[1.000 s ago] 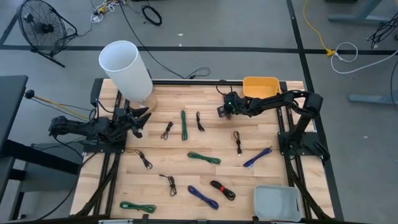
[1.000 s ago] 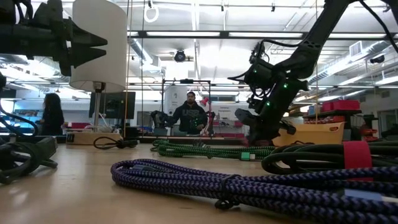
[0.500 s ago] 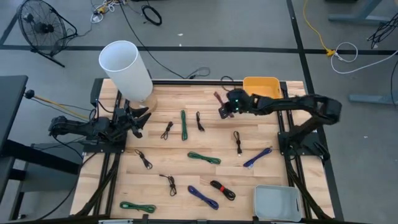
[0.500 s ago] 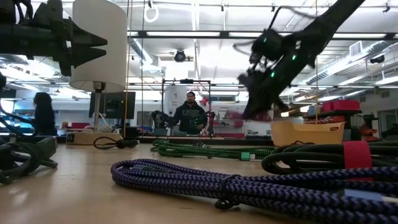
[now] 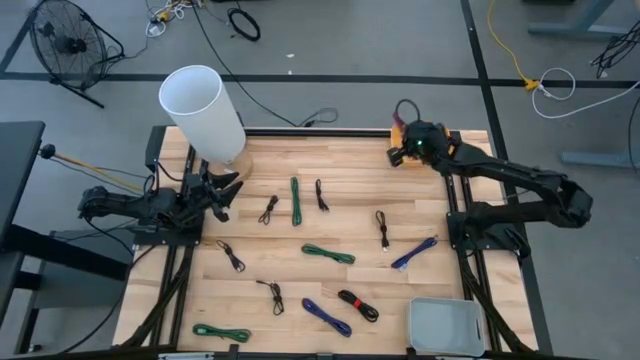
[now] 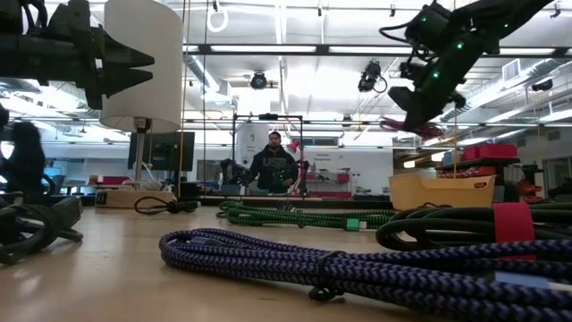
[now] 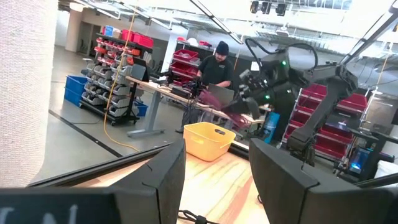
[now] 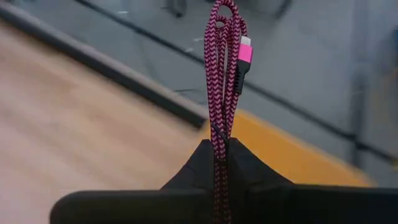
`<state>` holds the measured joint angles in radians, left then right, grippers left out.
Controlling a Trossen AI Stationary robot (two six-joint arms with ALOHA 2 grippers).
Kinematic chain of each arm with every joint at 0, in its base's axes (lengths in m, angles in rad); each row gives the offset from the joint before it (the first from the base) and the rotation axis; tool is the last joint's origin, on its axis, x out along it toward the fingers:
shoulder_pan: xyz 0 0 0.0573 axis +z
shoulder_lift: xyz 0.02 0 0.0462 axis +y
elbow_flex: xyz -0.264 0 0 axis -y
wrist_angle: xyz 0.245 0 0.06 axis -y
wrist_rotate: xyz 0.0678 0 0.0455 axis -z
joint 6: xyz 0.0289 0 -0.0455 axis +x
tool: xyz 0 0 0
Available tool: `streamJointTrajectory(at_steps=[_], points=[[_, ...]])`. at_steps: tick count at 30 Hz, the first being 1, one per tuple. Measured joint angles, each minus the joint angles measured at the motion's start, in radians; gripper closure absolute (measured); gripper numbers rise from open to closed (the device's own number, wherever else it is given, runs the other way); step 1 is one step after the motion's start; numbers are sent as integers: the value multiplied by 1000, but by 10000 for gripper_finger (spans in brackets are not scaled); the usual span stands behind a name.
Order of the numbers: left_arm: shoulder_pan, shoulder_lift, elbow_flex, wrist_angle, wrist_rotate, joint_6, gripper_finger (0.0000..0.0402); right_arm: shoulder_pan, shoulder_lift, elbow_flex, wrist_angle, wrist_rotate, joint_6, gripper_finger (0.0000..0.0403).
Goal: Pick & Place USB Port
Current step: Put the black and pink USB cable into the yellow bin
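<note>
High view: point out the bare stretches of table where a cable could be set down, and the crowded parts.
Bare wood lies between the green cable and the short black cable, and along the left edge below the left claw. The lower middle is crowded: blue cable, red-banded cable, grey bin.

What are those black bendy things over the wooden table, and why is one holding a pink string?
They are two robot arms, each ending in a two-finger gripper. One picture looks straight down on the table, one looks across it from table height, and two come from cameras on the arms' wrists. The right gripper is up in the air over the yellow bin, pinching a pink cable that the robot is meant to put away. The left gripper waits open beside the tall white tube. More cables lie on the wooden table: green, blue and black ones. A grey bin sits at one corner.
</note>
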<state>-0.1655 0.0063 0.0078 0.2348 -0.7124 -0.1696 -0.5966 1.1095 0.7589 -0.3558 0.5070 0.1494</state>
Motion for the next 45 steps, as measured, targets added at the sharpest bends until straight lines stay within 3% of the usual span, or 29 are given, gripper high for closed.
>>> streamJointTrajectory(at_steps=[9,16,24,36,40,45], points=[[0,0,0,0,0,0,220,-51,50,0,-1,221,-415,392],[0,0,0,0,0,0,220,-58,105,0,-2,347,-549,392],[0,0,0,-3,0,0,220,-117,155,0,4,338,-578,392],[0,0,0,-23,0,0,220,-228,161,-46,36,198,-558,392],[0,0,0,-24,-1,0,220,-233,162,-75,87,241,-558,392],[0,0,0,-24,-1,0,220,-247,161,-75,100,205,-549,392]])
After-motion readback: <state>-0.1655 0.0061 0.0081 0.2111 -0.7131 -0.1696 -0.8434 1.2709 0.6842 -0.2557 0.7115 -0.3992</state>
